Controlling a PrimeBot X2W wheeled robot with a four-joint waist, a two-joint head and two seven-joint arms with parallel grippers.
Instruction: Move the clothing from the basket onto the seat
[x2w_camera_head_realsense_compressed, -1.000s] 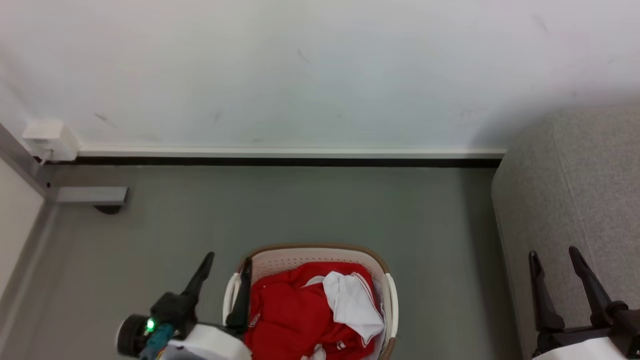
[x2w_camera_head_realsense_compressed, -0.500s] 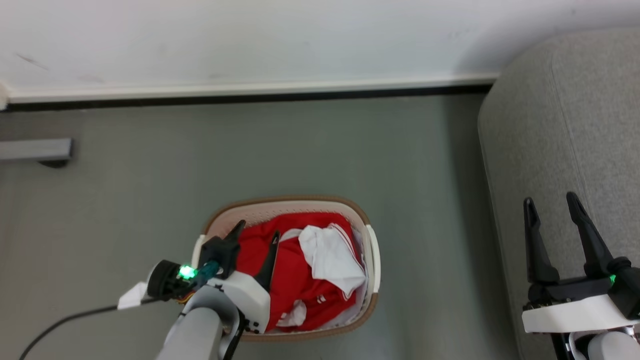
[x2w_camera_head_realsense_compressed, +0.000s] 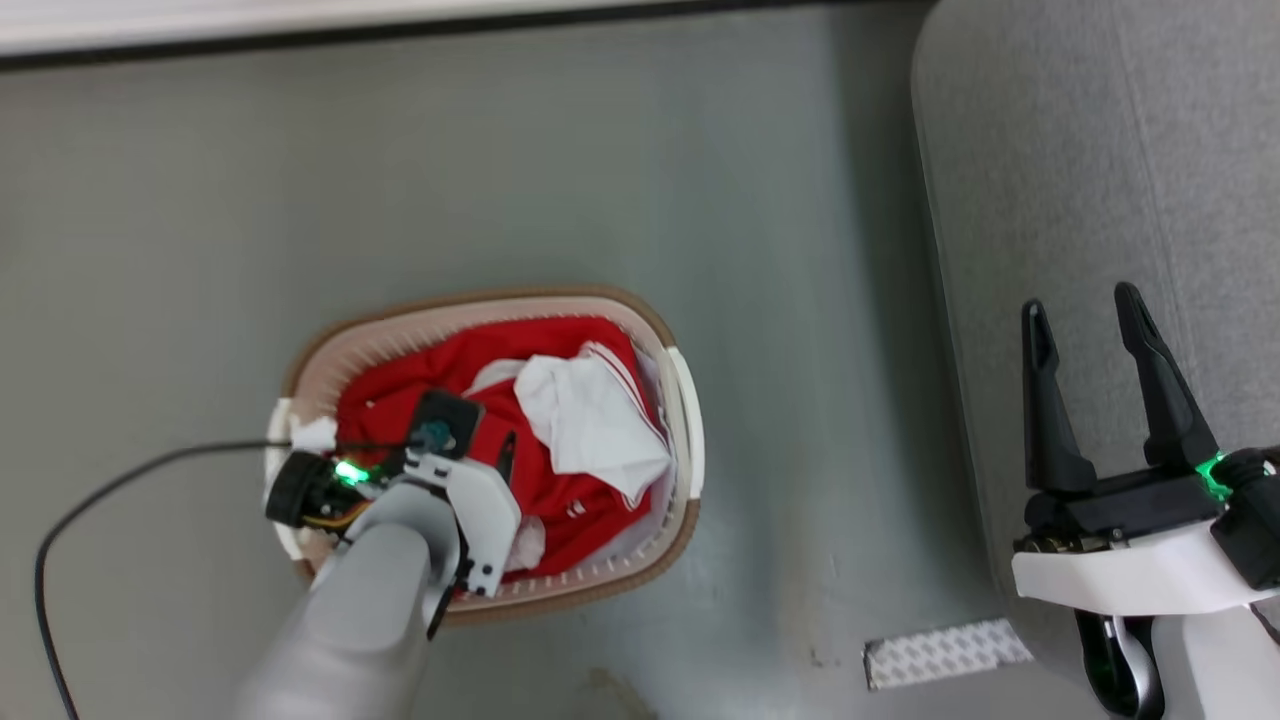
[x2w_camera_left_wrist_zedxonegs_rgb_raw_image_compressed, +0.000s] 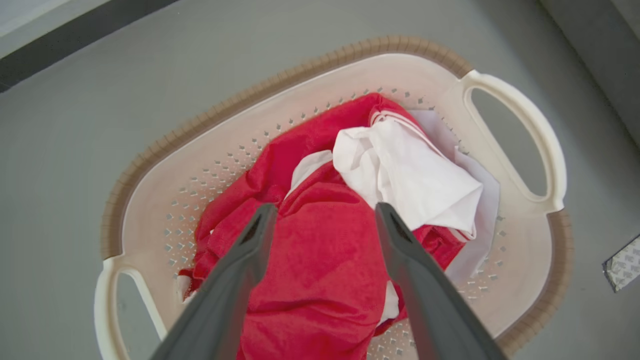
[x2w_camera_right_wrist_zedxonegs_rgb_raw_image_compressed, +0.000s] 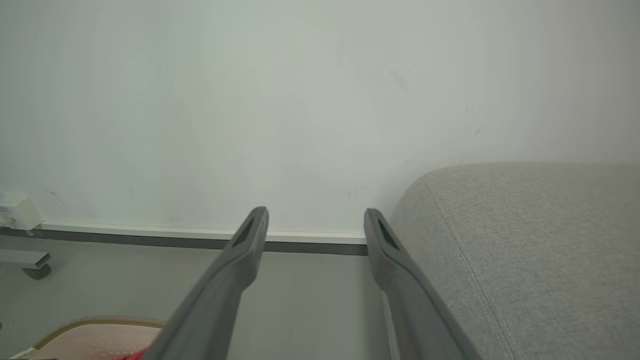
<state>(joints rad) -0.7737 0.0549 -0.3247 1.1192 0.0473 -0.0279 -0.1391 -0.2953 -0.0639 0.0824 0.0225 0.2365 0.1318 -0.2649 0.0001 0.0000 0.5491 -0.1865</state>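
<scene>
Left gripper (x2w_camera_left_wrist_zedxonegs_rgb_raw_image_compressed: 324, 210), fingers apart, poised above the red-and-white clothing (x2w_camera_left_wrist_zedxonegs_rgb_raw_image_compressed: 320, 270) heaped in the basket (x2w_camera_left_wrist_zedxonegs_rgb_raw_image_compressed: 165, 175) on the floor (x2w_camera_head_realsense_compressed: 500, 150); right gripper (x2w_camera_head_realsense_compressed: 1080, 302), fingers likewise apart, at the grey seat's (x2w_camera_head_realsense_compressed: 1100, 150) edge.

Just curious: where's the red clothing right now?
Head view, lower left: the clothing lies in the basket on the floor, beneath the open left gripper.

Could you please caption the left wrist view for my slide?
Open left end effector poised over red-and-white clothing in the basket.
</scene>
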